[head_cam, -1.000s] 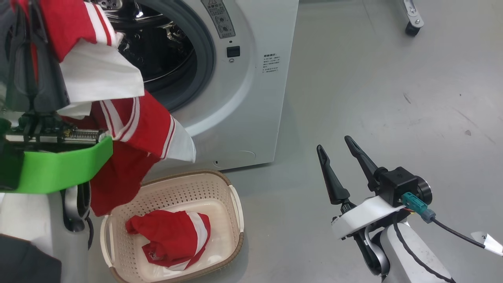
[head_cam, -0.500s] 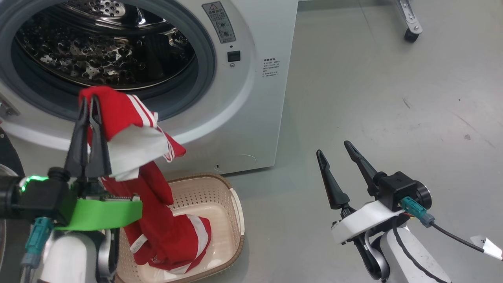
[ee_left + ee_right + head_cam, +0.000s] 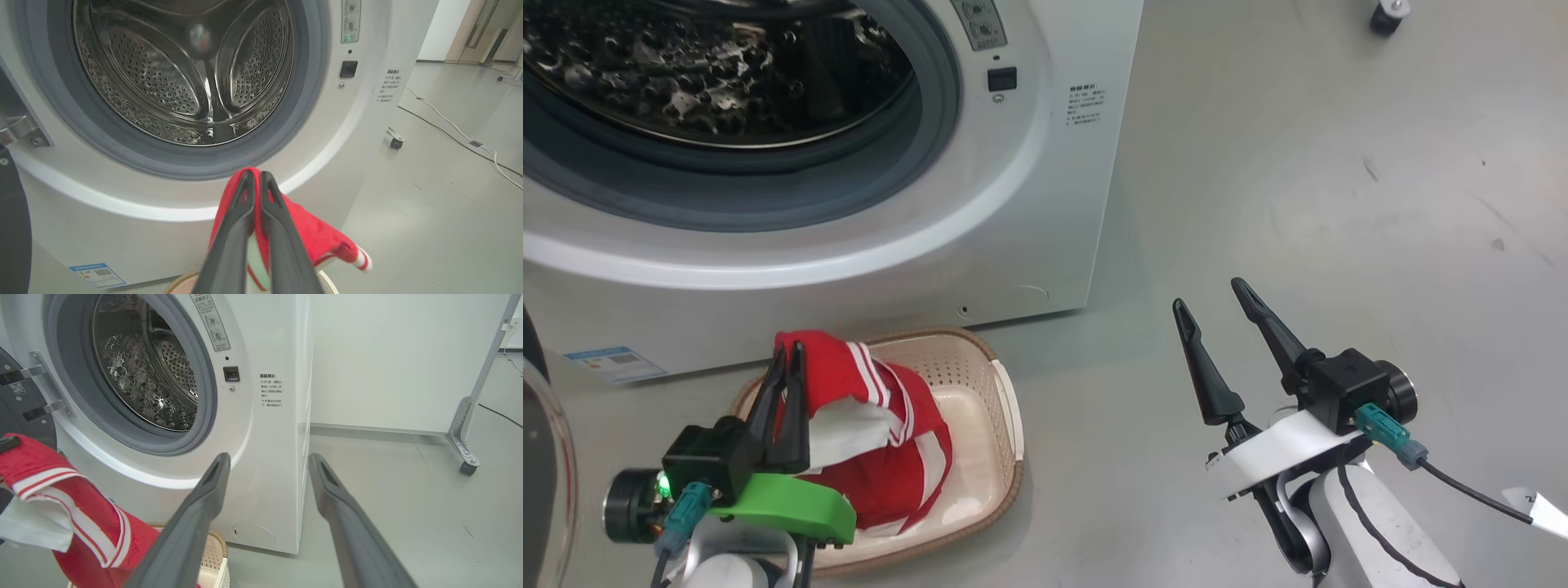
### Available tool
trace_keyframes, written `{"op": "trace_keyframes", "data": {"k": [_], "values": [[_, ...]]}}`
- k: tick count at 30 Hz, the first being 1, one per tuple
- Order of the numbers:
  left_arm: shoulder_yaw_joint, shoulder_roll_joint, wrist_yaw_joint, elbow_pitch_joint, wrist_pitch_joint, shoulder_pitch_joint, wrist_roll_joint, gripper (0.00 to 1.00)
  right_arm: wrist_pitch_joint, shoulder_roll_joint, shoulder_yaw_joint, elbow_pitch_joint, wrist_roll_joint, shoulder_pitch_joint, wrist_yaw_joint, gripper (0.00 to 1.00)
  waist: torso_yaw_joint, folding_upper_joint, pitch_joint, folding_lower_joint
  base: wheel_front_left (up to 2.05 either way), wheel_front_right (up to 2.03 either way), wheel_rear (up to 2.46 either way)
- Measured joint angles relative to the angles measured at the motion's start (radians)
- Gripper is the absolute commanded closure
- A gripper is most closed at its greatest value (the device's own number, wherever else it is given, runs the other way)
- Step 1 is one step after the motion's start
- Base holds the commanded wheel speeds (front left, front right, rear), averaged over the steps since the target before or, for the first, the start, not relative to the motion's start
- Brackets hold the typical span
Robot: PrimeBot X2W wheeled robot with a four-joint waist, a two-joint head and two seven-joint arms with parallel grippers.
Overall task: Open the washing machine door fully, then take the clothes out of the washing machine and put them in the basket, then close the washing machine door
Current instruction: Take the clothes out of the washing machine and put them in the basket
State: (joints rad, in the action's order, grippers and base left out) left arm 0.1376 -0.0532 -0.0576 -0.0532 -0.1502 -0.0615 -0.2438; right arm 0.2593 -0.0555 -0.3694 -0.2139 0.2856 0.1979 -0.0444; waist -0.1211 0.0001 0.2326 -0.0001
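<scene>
The clothes (image 3: 882,425), a red garment with white stripes, sit at the lower left of the head view. They are bunched partly inside the basket (image 3: 1006,408), and their top fold is pinched between the closed fingers of the left gripper (image 3: 791,353). The basket stands on the floor (image 3: 1339,204) just in front of the washing machine (image 3: 1029,204), whose drum (image 3: 711,73) gapes at upper left. At lower right, the right gripper (image 3: 1209,296) hangs with its fingers apart, well away from the basket.
</scene>
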Motion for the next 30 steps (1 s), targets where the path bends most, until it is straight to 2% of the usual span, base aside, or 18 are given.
{"op": "trace_keyframes", "data": {"k": [7,19,30], "values": [[0.0,0.001,0.001,-0.105,-0.001,-0.027,-0.021,1.0,0.0,0.0,-0.003,0.018,-0.006,0.023,0.0,0.0,-0.013,0.0,0.066,0.0,0.0,0.0,0.0],[0.002,0.002,0.028,-0.283,-0.009,-0.236,-0.028,1.0,0.0,0.0,-0.013,0.071,-0.006,0.113,0.002,0.0,-0.049,0.0,0.225,0.0001,0.0,0.0,0.0],[-0.002,0.0,0.047,-0.555,0.017,-0.328,-0.031,1.0,0.0,-0.001,-0.017,0.082,-0.005,0.18,0.003,0.0,-0.079,0.0,0.351,0.0002,0.0,0.0,0.0]]}}
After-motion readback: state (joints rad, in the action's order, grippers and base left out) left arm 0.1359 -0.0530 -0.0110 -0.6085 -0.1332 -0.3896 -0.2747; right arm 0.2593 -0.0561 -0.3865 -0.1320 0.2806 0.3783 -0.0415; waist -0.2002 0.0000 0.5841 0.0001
